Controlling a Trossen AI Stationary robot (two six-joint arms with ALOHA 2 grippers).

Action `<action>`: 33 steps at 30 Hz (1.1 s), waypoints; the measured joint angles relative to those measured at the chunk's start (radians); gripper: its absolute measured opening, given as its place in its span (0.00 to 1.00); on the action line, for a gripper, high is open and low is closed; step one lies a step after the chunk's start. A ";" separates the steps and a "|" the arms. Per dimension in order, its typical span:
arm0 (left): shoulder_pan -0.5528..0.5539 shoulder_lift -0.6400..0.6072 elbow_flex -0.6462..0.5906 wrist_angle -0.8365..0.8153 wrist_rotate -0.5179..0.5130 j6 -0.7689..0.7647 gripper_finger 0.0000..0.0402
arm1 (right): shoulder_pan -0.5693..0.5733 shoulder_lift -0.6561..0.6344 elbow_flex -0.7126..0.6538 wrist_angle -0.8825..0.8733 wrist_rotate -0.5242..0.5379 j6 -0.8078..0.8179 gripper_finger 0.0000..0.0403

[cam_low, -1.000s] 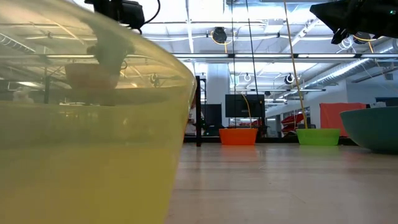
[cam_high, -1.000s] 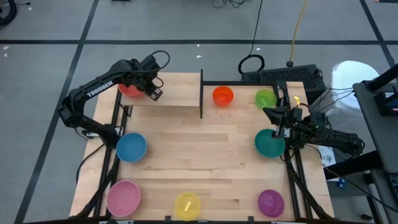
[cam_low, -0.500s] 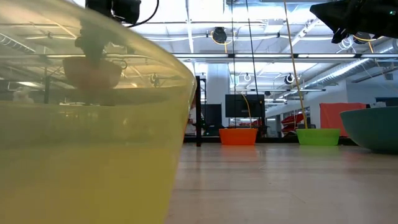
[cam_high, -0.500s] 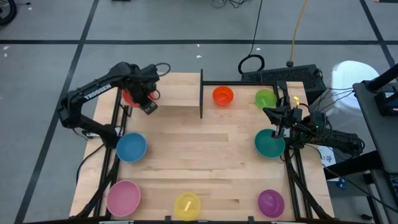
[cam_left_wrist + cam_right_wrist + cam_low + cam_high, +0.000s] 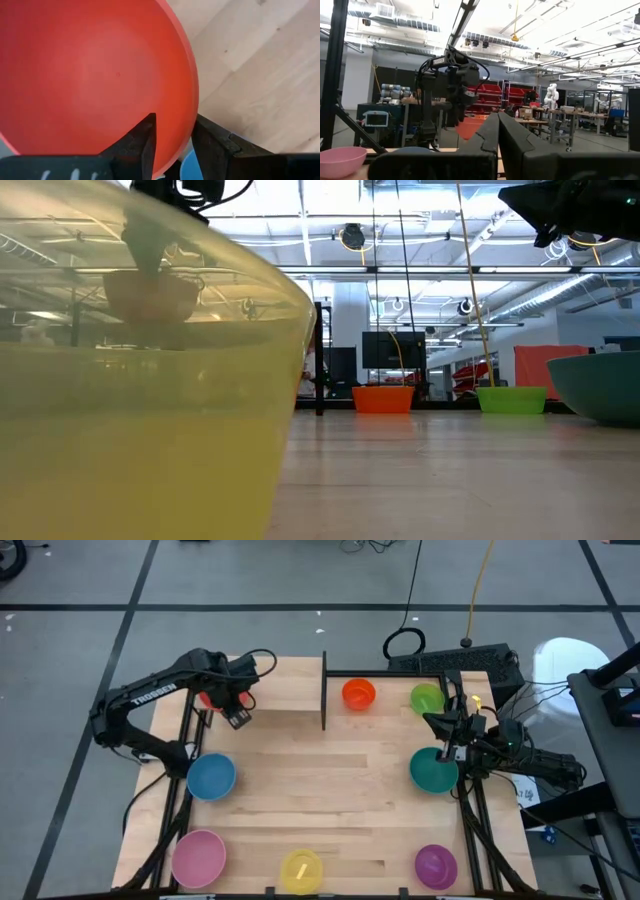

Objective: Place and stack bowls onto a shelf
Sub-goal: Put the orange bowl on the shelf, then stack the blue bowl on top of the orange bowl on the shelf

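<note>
Yellow bowl (image 5: 301,869): table front, 6 o'clock, untouched.
Right gripper (image 5: 447,748): fingers closed, empty, over teal bowl (image 5: 432,771) at 3 o'clock.
Left gripper (image 5: 172,132): fingers clamp red bowl (image 5: 90,75) rim, above shelf (image 5: 285,690) at 11 o'clock.
Risk: thin rim grip may slip, tilting the bowl off the shelf.

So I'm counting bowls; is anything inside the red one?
The red bowl looks empty. The left gripper pinches its rim, and the fingers cover a bit of the inside.
</note>
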 joint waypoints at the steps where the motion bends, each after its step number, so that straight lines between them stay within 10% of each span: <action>1: 0.004 0.000 0.000 0.000 -0.006 0.010 0.31 | 0.000 0.000 0.000 0.000 0.000 0.000 0.00; 33: 0.048 -0.115 0.032 0.031 -0.076 0.058 0.31 | 0.000 0.000 0.000 0.000 0.000 0.011 0.00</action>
